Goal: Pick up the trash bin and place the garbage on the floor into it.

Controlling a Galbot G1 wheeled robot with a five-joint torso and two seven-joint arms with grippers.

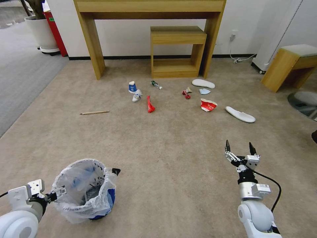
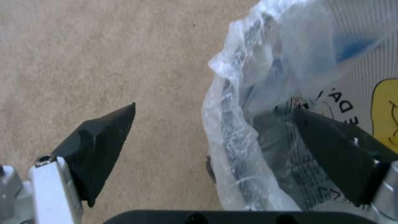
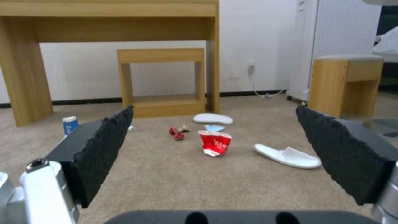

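Step in hand: taking hold of the bin (image 1: pixel 87 190). Left end effector (image 1: pixel 84 181) straddles the bin's rim at lower left of the head view, fingers spread, one finger (image 2: pixel 335 152) inside the bag (image 2: pixel 257 102), the other (image 2: pixel 104 140) outside over bare floor (image 1: pixel 171 155). No pinch on the rim yet. Bin itself stands on the floor; whether it is lifted at all is hard to tell, probably not.

Right end effector (image 1: pixel 240 148) hovers over open floor, fingers spread, holding nothing, pointed toward the litter.

Next move, by judgement: squeeze the rim and liner together, then lift; thin plastic may slip.

Litter lies well ahead, before the wooden table (image 1: pixel 150 19): cup (image 1: pixel 132 87), bottle (image 1: pixel 156 85), red wrapper (image 1: pixel 150 104), bowl (image 1: pixel 208 105), mask (image 1: pixel 204 91), two slippers (image 1: pixel 240 114). Pencil (image 1: pixel 94 112) off to the left. Floor between robot and litter unobstructed.
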